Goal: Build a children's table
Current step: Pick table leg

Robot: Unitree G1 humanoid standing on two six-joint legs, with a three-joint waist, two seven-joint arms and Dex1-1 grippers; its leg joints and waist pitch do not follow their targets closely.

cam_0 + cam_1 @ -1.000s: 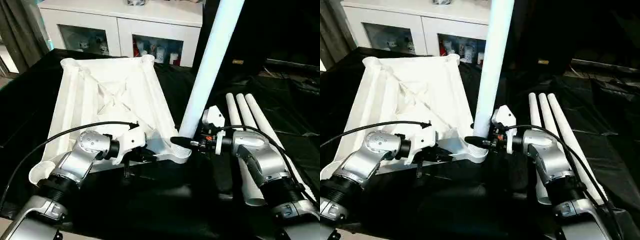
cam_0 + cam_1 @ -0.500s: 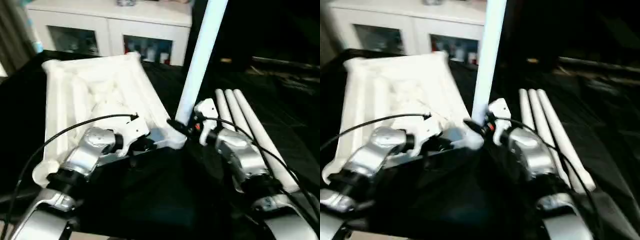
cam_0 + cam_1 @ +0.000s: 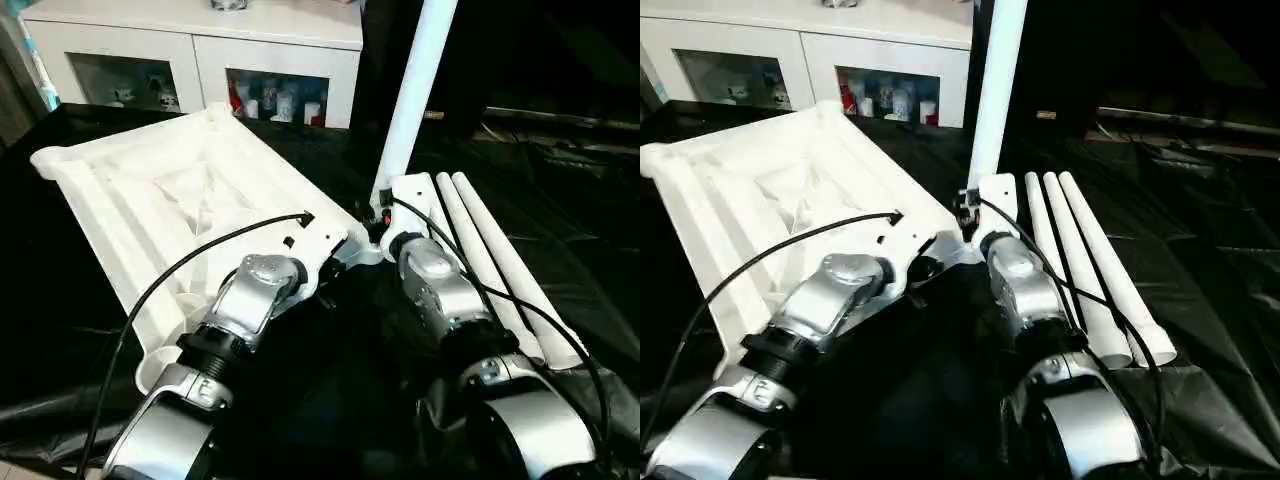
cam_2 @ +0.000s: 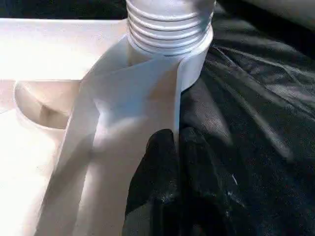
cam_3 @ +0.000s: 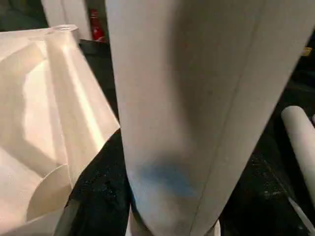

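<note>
From the head views, the tabletop (image 3: 190, 200) lies ribs-up on the black-draped counter (image 3: 560, 230); one leg (image 3: 412, 95) stands in its near corner socket, and three spare legs (image 3: 1080, 265) lie beside it, unfitted.

Left wrist: left gripper (image 4: 172, 167) jaws pinch the tabletop's outer edge wall.

Right wrist: the leg looms close; right gripper's jaws appear clasped around it.

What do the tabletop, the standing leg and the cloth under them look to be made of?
Tabletop: likely moulded white plastic, from its ribbed underside and smooth semi-gloss.
Standing leg: probably the same plastic, a smooth tube with a threaded end.
Cloth: black, wrinkled, faintly shiny; could be fabric or plastic sheeting.
</note>
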